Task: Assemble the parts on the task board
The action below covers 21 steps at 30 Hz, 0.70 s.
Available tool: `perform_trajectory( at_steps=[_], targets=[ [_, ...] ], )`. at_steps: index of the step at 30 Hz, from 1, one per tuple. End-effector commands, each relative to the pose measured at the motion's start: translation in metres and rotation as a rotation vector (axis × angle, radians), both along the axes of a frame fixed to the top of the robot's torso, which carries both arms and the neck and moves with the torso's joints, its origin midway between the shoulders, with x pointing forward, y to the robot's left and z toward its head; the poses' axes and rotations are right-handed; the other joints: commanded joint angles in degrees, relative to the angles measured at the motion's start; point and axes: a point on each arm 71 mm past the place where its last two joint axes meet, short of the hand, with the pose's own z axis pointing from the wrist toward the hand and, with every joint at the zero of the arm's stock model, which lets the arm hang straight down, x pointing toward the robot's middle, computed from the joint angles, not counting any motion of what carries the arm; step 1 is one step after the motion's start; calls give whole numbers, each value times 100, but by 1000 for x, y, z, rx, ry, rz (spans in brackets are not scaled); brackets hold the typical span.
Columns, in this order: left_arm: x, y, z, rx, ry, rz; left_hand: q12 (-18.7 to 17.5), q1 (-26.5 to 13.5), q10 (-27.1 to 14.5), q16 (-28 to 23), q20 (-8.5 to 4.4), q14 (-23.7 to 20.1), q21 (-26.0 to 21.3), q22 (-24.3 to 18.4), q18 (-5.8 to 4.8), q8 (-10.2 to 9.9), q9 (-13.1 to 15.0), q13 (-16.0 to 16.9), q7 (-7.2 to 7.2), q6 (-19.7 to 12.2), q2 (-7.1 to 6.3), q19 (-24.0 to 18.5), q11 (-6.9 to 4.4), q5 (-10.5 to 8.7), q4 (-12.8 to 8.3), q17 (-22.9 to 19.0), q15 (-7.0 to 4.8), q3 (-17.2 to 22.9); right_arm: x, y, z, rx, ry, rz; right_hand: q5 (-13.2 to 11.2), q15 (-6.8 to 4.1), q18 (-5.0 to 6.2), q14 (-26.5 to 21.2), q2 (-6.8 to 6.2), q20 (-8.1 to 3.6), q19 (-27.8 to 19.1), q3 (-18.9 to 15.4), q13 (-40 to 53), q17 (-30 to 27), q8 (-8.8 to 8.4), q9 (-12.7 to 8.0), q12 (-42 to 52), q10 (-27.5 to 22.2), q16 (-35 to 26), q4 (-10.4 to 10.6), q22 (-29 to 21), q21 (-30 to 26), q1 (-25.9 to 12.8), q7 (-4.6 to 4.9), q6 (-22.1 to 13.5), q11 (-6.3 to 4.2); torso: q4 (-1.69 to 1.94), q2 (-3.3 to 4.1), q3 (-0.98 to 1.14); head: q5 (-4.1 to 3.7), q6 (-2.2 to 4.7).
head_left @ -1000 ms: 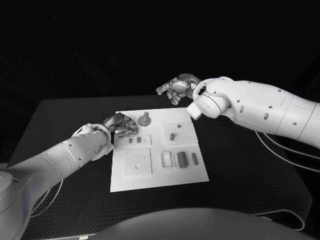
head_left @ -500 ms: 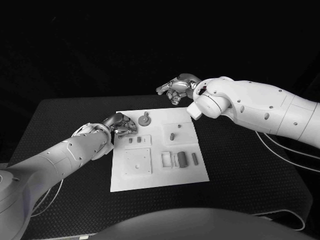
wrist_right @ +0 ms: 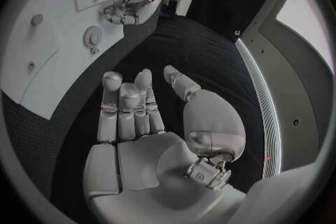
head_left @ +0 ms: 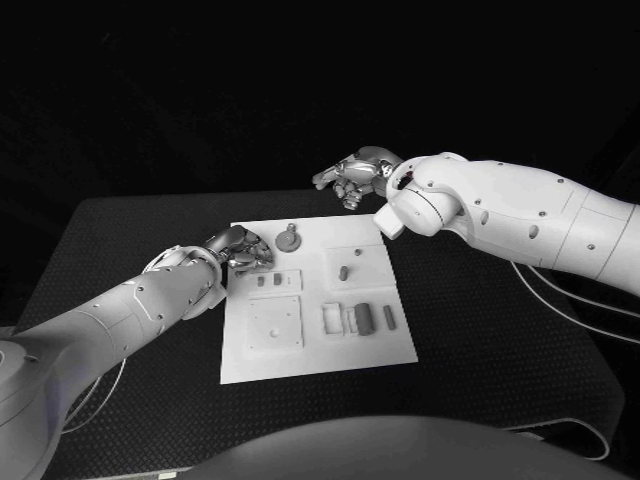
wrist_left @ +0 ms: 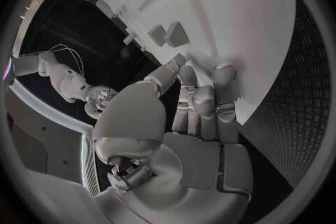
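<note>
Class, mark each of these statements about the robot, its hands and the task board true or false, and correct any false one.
1. The left hand is at the task board's left edge. True.
2. The right hand grips a part. False: the right wrist view shows its palm bare and fingers apart.
3. A gear-shaped part lies near the board's far edge. True.
4. The right hand rests on the board. False: it hangs above the black table beyond the board's far edge.
</note>
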Motion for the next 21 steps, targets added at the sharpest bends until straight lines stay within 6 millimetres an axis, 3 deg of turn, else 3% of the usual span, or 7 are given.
perform_trajectory(
  at_steps=[1,21],
  targets=[
    [-2,-1,-5,21,28,-4,-14,5,14,-14,-33,2,37,121,383,26,13,-10,139,149,56,-2,-10,17,9,10,-50,0,0,1,1,-3,-8,9,9,-27,86,-19,-11,-28,8,21,-1,-4,-36,10,-25,-40,-34,6,52,-27,-42,35,-1,-19,4,0,-1,-4,1],
    [-2,-6,-2,-40,3,-2,-10,3,17,-13,-33,1,41,122,380,35,23,-12,135,166,54,-1,-11,16,7,13,-49,-12,0,1,0,-8,1,14,7,-24,86,-22,-21,-24,4,16,-1,-4,-41,12,-27,-46,-37,23,51,-31,-67,38,-7,-16,-2,5,1,-15,1]
  ],
)
